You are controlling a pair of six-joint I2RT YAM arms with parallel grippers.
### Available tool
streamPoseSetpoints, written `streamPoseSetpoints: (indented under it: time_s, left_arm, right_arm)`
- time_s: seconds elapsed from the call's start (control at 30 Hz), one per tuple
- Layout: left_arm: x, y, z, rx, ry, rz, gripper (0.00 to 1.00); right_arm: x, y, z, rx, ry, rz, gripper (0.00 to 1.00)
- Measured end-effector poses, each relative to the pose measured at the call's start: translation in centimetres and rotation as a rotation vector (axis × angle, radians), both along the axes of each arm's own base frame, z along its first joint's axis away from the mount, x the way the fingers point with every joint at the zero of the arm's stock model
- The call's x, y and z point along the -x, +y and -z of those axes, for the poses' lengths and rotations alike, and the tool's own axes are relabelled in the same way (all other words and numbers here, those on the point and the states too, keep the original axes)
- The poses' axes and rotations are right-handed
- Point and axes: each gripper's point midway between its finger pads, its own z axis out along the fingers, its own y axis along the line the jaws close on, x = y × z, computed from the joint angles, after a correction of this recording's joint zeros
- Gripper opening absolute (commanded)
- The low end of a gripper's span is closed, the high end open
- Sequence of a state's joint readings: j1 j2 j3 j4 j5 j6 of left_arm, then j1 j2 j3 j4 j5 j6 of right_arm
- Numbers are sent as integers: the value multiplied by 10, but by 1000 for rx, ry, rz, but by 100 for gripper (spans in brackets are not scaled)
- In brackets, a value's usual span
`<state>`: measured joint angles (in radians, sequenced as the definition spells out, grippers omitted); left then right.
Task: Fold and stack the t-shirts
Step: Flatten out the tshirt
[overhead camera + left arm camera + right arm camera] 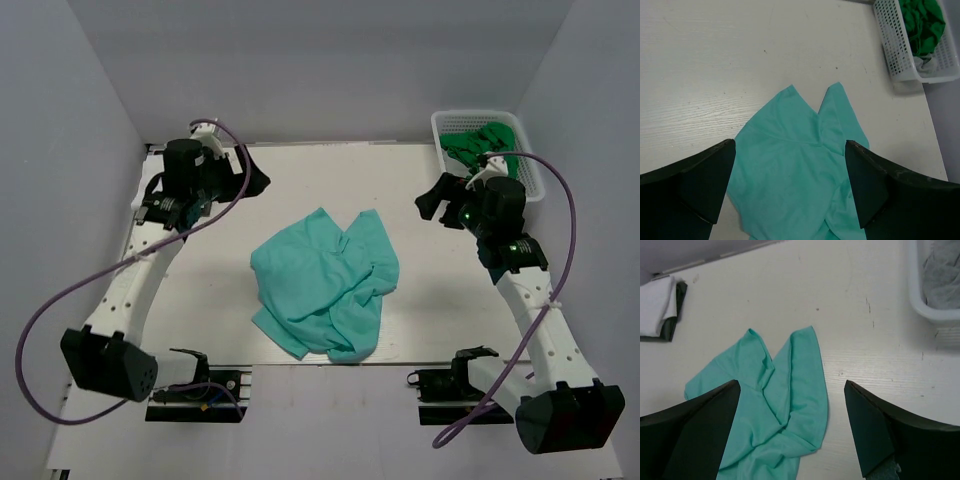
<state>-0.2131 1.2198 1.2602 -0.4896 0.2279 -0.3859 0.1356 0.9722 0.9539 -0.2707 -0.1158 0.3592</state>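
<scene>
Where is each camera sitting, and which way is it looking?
Top external: above and behind the robot, looking down at the table; left arm and right arm show, bases nearest.
Left wrist: on the left arm's wrist, looking down across toward the basket; dark left fingers frame the bottom.
Right wrist: on the right arm's wrist, looking down across the table; dark right fingers show.
Shared: every view sees the crumpled teal t-shirt; both wrist views catch the basket.
</scene>
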Motion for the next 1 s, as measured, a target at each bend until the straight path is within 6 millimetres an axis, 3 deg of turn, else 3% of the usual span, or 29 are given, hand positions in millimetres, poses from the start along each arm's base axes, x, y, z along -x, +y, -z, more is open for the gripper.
streamPoseSetpoints:
  time_s: [0.17, 0.27, 0.43, 0.6, 0.73, 0.87, 1.0]
  left_arm:
    - [-22, -14, 29, -5, 122, 51, 100]
    - [-27, -22, 52, -7, 196, 77, 100]
    - [-49, -41, 74, -14, 288, 117, 100]
    - [-86, -76, 93, -67, 332, 144, 100]
    - [-104, -111, 124, -126, 399, 180, 100]
    - [-124, -140, 158, -180, 440, 204, 100]
    - [-121, -149, 205, -262, 519, 196, 100]
  right_arm:
    - [-3, 0, 20, 15, 83, -1, 90]
    - [-2, 2, 21, 38, 74, -29, 90]
    - [-6, 9, 33, 78, 88, -101, 90]
    - [-22, 13, 54, 105, 172, -123, 90]
    - [-49, 21, 64, 123, 237, -139, 90]
    - [-61, 28, 83, 156, 295, -131, 90]
    - [-76, 29, 94, 204, 329, -91, 90]
